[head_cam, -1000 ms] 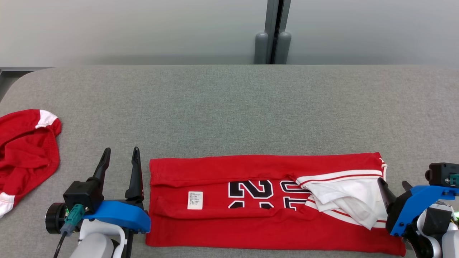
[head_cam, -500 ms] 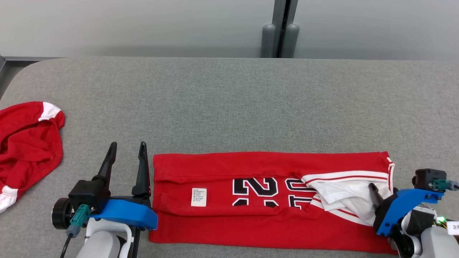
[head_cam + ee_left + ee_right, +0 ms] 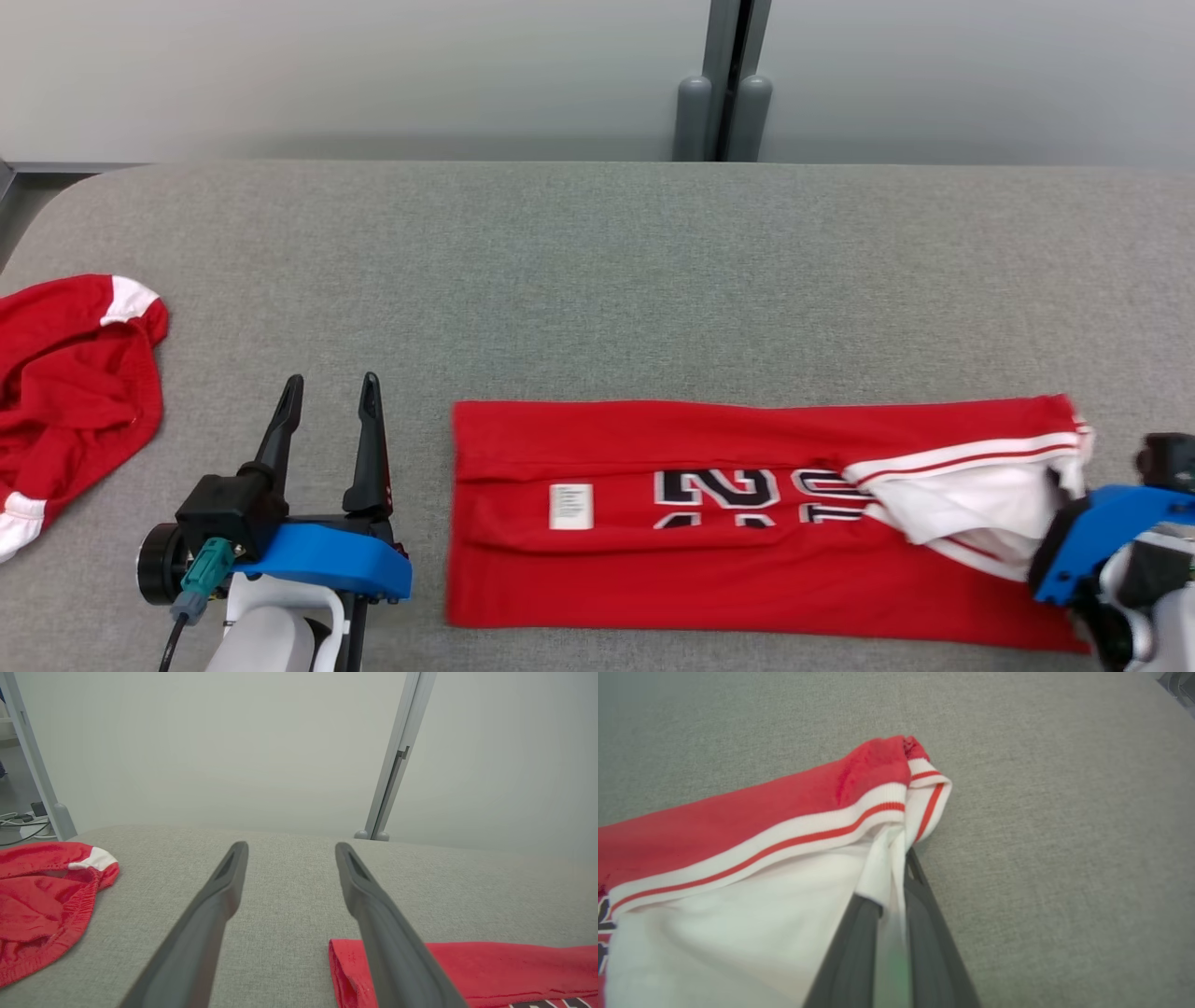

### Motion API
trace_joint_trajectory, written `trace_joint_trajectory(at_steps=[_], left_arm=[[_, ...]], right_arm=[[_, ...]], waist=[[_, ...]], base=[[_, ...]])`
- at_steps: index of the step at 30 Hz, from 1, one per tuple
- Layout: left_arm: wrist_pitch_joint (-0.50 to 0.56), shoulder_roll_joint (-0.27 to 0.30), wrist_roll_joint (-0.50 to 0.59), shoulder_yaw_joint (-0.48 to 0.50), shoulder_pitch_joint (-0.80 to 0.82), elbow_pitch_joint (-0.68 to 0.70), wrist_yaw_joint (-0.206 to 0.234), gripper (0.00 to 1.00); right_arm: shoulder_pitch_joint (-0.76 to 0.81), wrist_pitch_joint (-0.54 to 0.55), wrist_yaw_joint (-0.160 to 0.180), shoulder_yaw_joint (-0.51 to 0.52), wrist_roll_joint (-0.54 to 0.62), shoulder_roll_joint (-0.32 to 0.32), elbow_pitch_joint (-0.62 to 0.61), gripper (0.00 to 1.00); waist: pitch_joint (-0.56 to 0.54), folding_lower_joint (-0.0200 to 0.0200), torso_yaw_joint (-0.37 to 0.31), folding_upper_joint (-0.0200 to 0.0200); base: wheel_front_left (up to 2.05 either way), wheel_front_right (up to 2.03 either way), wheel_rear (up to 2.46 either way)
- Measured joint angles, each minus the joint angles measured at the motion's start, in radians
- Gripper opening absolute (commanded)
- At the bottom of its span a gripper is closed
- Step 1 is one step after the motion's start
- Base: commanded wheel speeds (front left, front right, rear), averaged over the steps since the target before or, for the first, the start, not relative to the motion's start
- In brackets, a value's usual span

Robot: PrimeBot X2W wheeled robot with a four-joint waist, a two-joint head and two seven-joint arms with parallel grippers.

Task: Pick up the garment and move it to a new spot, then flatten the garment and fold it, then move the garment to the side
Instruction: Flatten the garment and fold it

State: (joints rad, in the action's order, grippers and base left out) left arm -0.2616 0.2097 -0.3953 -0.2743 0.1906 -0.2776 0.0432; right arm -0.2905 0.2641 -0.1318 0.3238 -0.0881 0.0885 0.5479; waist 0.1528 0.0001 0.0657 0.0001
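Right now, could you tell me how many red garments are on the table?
2: a folded red numbered jersey at centre-right, and a crumpled red white-trimmed garment at the left edge.

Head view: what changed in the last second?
The right gripper closed on the white end of the folded jersey and dragged it toward the robot's right, so its other edge slid away from the left gripper. The left gripper stayed open and in place; the crumpled red garment at far left did not move.

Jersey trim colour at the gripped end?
Jersey trim is white with a thin red stripe; best in right wrist view.
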Motion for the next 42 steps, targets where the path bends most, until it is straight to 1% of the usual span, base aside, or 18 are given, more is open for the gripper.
trace_joint_trajectory(at_steps=[4, 9, 12, 14, 16, 20, 23, 25, 28, 32, 37, 42], left_arm=[[0.000, -0.015, 0.003, 0.009, -0.005, 0.001, -0.002, 1.00], [0.000, -0.028, 0.012, 0.014, -0.005, -0.002, -0.011, 1.00], [0.000, -0.031, 0.018, 0.017, -0.006, -0.008, -0.018, 1.00], [0.000, -0.032, 0.019, 0.022, -0.008, -0.011, -0.019, 1.00], [0.000, -0.032, 0.020, 0.030, -0.014, -0.014, -0.021, 1.00], [0.000, -0.031, 0.020, 0.042, -0.026, -0.014, -0.023, 1.00], [0.000, -0.031, 0.024, 0.046, -0.026, -0.015, -0.026, 1.00], [0.000, -0.032, 0.027, 0.048, -0.026, -0.015, -0.028, 1.00], [0.000, -0.036, 0.031, 0.045, -0.025, -0.016, -0.033, 1.00], [0.000, -0.049, 0.037, 0.035, -0.022, -0.022, -0.044, 1.00], [0.000, -0.060, 0.047, 0.019, -0.007, -0.034, -0.057, 1.00], [0.000, -0.076, 0.057, 0.003, 0.008, -0.045, -0.070, 1.00]], right_arm=[[0.015, 0.022, 0.001, 0.074, 0.019, 0.027, -0.078, 0.00], [0.038, 0.061, 0.001, 0.127, 0.036, 0.059, -0.154, 0.00], [0.048, 0.080, 0.001, 0.134, 0.042, 0.054, -0.196, 0.00], [0.051, 0.108, 0.001, 0.113, 0.022, 0.028, -0.231, 0.00], [0.055, 0.140, 0.001, 0.060, 0.004, 0.002, -0.278, 0.00], [0.074, 0.211, 0.001, -0.112, -0.032, -0.029, -0.388, 0.00], [0.074, 0.255, 0.001, -0.246, -0.065, -0.036, -0.421, 0.00], [0.070, 0.264, 0.001, -0.332, -0.108, -0.037, -0.412, 0.00], [0.041, 0.247, 0.001, -0.449, -0.162, -0.038, -0.364, 0.00], [-0.025, 0.199, 0.001, -0.581, -0.219, -0.039, -0.261, 0.00], [-0.116, 0.140, 0.001, -0.689, -0.306, -0.039, -0.116, 0.00], [-0.191, 0.094, 0.001, -0.782, -0.369, -0.040, 0.004, 0.00]], waist=[[-0.007, 0.0000, -0.012, -0.0001], [-0.014, 0.0000, -0.020, 0.0000], [-0.022, -0.0001, -0.019, 0.0000], [-0.028, -0.0001, -0.017, 0.0000], [-0.034, 0.0000, -0.016, 0.0000], [-0.045, 0.0000, -0.016, 0.0000], [-0.050, -0.0001, -0.015, -0.0001], [-0.052, 0.0000, -0.012, 0.0000], [-0.052, -0.0001, -0.004, -0.0001], [-0.052, 0.0000, 0.016, -0.0001], [-0.050, -0.0001, 0.050, -0.0001], [-0.038, 0.0000, 0.082, 0.0000]], base=[[0.00, 0.00, 0.00], [0.00, 0.00, 0.00], [0.00, 0.00, 0.00], [0.00, 0.00, 0.00], [0.00, 0.00, 0.00], [0.00, 0.00, 0.00], [0.00, 0.00, 0.00], [0.00, 0.00, 0.00], [0.00, 0.00, 0.00], [0.00, 0.00, 0.00], [0.00, 0.00, 0.00], [0.00, 0.00, 0.00]])
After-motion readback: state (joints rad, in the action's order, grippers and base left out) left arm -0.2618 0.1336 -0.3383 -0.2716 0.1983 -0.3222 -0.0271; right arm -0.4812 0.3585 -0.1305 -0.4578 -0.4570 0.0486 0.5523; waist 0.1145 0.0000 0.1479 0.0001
